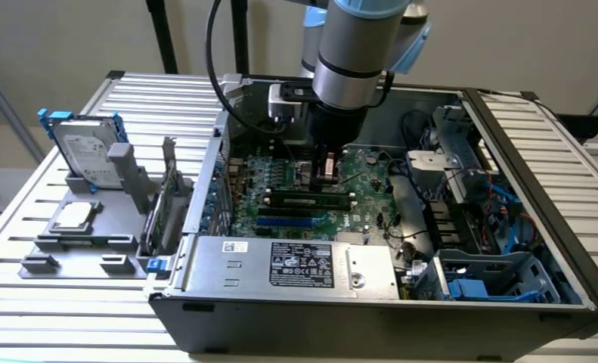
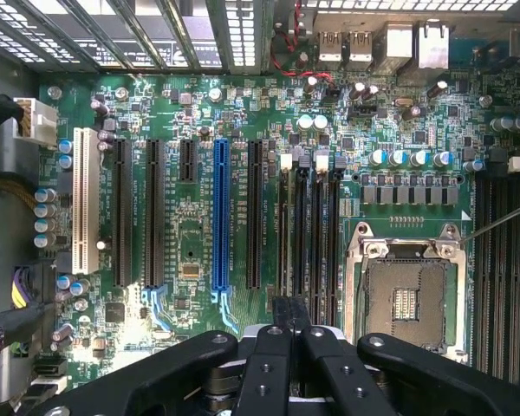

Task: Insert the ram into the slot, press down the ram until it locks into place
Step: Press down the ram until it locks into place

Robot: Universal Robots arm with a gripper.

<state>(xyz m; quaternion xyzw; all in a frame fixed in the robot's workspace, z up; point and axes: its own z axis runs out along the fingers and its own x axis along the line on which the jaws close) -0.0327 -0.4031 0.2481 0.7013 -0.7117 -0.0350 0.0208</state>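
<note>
Insertion pending: my hand [image 2: 292,336] is shut on nothing above the long black slot [image 2: 301,234]; seating demands exact alignment.

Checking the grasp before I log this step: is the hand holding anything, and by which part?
No: the hand hangs low over the black memory slots, and no grasped thing shows clearly.
</note>
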